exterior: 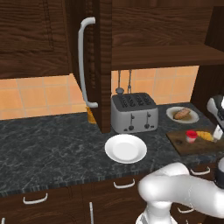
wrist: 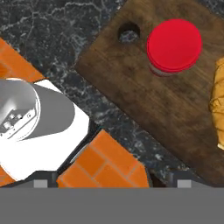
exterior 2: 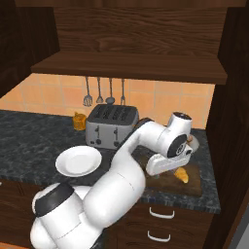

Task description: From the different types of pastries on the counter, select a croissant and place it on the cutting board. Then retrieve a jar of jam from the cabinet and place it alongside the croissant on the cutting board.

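Starting on the left of the left base view, the dark brown cabinet hangs on the wall with its tall white handle. Under it runs the black counter. Next to the cabinet's side stands a grey toaster, and an empty white plate lies in front of it. Further right, a brownish pastry sits on its own white plate near the wall. In front of that plate is the cutting board. The jar of jam with its red lid stands on the board, and the croissant lies just beside it on the right.

From the right base view, the white arm bends over the board, and the croissant peeks out just under the hand.

From the hand view, the red lid of the jar is seen from above on the board, near a round hole in the wood. The croissant is at the right edge. I cannot tell how far the claw is open. Nothing looks to be held in it.
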Robot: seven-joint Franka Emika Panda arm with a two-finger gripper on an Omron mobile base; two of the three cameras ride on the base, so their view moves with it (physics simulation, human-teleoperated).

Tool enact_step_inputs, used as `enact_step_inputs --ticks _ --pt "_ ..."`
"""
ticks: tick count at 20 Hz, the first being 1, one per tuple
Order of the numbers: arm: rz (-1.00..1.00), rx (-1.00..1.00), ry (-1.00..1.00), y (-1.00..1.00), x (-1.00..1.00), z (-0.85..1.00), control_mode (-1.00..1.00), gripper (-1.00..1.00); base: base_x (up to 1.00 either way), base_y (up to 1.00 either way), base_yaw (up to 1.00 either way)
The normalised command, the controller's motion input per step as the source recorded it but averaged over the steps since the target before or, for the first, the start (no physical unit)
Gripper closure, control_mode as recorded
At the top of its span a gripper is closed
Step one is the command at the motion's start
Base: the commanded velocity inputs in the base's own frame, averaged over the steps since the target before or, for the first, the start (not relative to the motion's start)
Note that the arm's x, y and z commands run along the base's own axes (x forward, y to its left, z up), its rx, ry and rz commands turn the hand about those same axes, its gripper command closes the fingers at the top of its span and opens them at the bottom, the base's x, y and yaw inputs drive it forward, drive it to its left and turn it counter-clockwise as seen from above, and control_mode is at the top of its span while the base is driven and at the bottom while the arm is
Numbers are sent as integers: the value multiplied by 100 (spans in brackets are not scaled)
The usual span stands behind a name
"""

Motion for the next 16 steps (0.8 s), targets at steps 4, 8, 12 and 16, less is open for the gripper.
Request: enact_step_inputs --ticks 4,8,12,16 --pt "0 -11 -35 38 -100 86 -100 -100 0 0 0" --pt "0 -14 -36 74 -100 59 -100 -100 0 0 0" --pt "6 -25 -19 100 -100 11 -100 -100 0 0 0" --pt "8 -26 -12 100 -100 2 -100 -100 0 0 0"
